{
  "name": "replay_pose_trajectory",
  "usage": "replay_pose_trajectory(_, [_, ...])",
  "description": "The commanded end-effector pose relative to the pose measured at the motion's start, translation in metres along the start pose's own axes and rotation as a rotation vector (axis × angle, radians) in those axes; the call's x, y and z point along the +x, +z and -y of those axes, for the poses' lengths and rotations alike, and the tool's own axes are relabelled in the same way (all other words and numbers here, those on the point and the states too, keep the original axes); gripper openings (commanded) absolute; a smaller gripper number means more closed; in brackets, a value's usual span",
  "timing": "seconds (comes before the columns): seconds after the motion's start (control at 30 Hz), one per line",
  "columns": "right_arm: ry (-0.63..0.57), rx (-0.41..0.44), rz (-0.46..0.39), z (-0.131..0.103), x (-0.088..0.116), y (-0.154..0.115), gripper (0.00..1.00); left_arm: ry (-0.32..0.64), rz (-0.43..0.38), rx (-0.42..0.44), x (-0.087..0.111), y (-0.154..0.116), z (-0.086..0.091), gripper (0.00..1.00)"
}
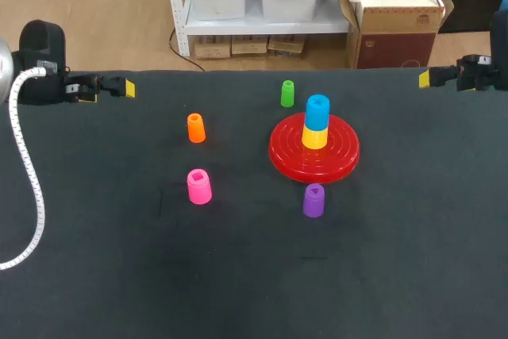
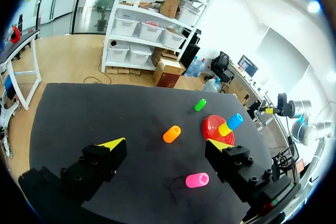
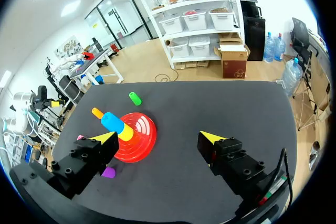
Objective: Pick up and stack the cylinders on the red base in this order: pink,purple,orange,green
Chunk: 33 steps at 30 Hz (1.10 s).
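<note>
The red base (image 1: 314, 150) (image 2: 212, 125) (image 3: 142, 135) lies right of the table's middle, with a yellow cylinder (image 1: 314, 136) and a blue cylinder (image 1: 317, 112) stacked on it. The pink cylinder (image 1: 198, 186) (image 2: 197, 180) stands left of the base, the purple one (image 1: 313, 200) (image 3: 109, 172) just in front of it. The orange cylinder (image 1: 196, 128) (image 2: 171, 134) stands at mid left, the green one (image 1: 287, 93) (image 2: 200, 105) (image 3: 135, 98) behind the base. My left gripper (image 1: 111, 87) (image 2: 168, 149) is open at the far left edge. My right gripper (image 1: 429, 78) (image 3: 157, 139) is open at the far right edge. Neither holds anything.
A white corrugated cable (image 1: 24, 188) runs down over the black table (image 1: 254, 275) along its left side.
</note>
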State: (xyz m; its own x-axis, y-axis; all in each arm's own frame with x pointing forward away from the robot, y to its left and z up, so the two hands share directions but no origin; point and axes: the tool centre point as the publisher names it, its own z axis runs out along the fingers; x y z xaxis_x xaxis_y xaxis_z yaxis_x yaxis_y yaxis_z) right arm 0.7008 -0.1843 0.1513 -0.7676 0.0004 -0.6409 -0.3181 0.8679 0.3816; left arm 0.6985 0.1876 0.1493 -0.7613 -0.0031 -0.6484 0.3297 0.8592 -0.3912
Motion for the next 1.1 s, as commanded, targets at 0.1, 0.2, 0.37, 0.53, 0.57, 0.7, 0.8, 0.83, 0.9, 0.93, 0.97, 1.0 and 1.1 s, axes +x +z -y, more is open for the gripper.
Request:
replay_pose_trajectory(0.1, [-0.001, -0.003, 0.001, 0.001, 0.000, 0.000, 1.00, -0.001, -0.006, -0.010, -0.001, 0.001, 0.002, 1.00])
replay_pose_trajectory(0.2, [-0.001, -0.003, 0.001, 0.001, 0.000, 0.000, 1.00, -0.001, -0.006, -0.010, -0.001, 0.001, 0.002, 1.00])
replay_pose_trajectory(0.37, [-0.001, -0.003, 0.001, 0.001, 0.000, 0.000, 1.00, 0.262, -0.080, 0.045, -0.001, 0.017, 0.038, 1.00])
replay_pose_trajectory(0.53, [-0.001, -0.003, 0.001, 0.001, 0.000, 0.000, 1.00, 0.563, -0.174, 0.128, 0.003, 0.022, 0.073, 1.00])
replay_pose_trajectory(0.57, [-0.001, -0.003, 0.001, 0.001, 0.000, 0.000, 1.00, 0.607, -0.178, 0.167, 0.004, 0.020, 0.079, 1.00])
replay_pose_trajectory(0.7, [-0.001, -0.003, 0.001, 0.001, 0.000, 0.000, 1.00, 0.781, -0.188, 0.265, 0.014, 0.008, 0.093, 1.00])
replay_pose_trajectory(0.8, [-0.001, -0.003, 0.001, 0.001, 0.000, 0.000, 1.00, 0.849, -0.188, 0.369, 0.022, -0.001, 0.099, 1.00])
replay_pose_trajectory(0.83, [-0.001, -0.003, 0.001, 0.001, 0.000, 0.000, 1.00, 0.868, -0.193, 0.402, 0.025, -0.003, 0.100, 1.00])
replay_pose_trajectory(0.9, [-0.001, -0.003, 0.001, 0.001, 0.000, 0.000, 1.00, 0.895, -0.203, 0.487, 0.030, -0.009, 0.102, 1.00])
replay_pose_trajectory(0.93, [-0.001, -0.003, 0.001, 0.001, 0.000, 0.000, 1.00, 0.898, -0.209, 0.533, 0.031, -0.011, 0.102, 1.00])
replay_pose_trajectory(0.97, [-0.001, -0.003, 0.001, 0.001, 0.000, 0.000, 1.00, 0.912, -0.220, 0.575, 0.032, -0.015, 0.102, 1.00])
replay_pose_trajectory(1.0, [-0.001, -0.003, 0.001, 0.001, 0.000, 0.000, 1.00, 0.915, -0.228, 0.600, 0.033, -0.016, 0.100, 1.00])
replay_pose_trajectory(1.1, [-0.001, -0.003, 0.001, 0.001, 0.000, 0.000, 1.00, 0.928, -0.244, 0.668, 0.033, -0.024, 0.092, 1.00])
